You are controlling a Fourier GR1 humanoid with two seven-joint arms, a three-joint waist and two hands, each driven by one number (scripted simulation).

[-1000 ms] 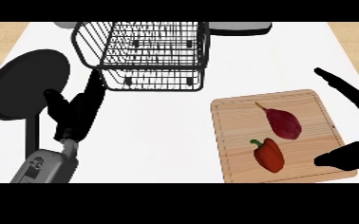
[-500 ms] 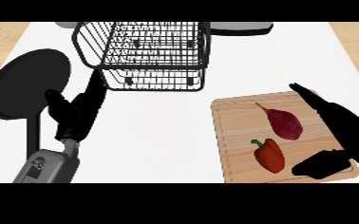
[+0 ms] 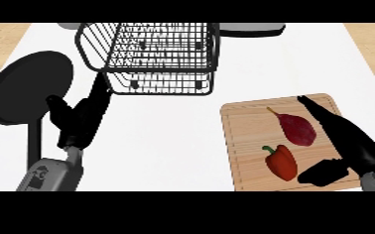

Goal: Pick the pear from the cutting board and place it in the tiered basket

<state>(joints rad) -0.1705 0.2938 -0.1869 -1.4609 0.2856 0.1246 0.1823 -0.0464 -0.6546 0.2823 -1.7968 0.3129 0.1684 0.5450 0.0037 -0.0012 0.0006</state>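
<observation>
white counter holds a wooden cutting board [image 3: 249,144] with the dark red pear [image 3: 296,129] and a pepper [image 3: 281,161]. right hand [image 3: 344,144], open, sits beside the pear; left hand [image 3: 81,116] rests open. best to curl around the pear's middle, clear of the pepper, before lifting toward the wire basket [image 3: 154,54].

white counter top [image 3: 183,129], wood-toned strips at both upper corners, perhaps floor [image 3: 13,29].

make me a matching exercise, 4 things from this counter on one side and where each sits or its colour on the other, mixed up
Things:
1. pear
2. bell pepper
3. tiered basket
4. left hand

Descriptions:
A. black wire, at the back of the counter
B. open, at the view's left, off the board
C. dark red, on the cutting board, nearer the basket
D. orange-red, green stem, near the board's front edge

Pairs: 1-C, 2-D, 3-A, 4-B
</observation>
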